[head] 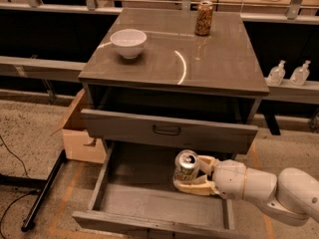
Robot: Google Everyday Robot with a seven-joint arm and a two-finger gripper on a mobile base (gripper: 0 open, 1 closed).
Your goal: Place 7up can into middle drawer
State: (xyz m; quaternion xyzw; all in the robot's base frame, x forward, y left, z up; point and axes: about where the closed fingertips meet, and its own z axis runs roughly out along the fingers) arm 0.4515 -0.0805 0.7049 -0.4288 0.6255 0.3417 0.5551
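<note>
The 7up can (186, 167), white and green with a silver top, is upright in my gripper (192, 176). My gripper is shut on it and holds it over the open middle drawer (149, 198), above the right part of its flat grey floor. The white arm (269, 185) comes in from the right. The drawer is pulled far out below a drawer front with a dark loop handle (166, 130).
A white bowl (128, 43) and a brown-orange can (203, 18) stand on the cabinet top (199, 59). A cardboard box (79, 133) sits left of the cabinet. Two clear bottles (289, 73) stand on a shelf at the right. A dark pole (42, 193) lies on the floor at the left.
</note>
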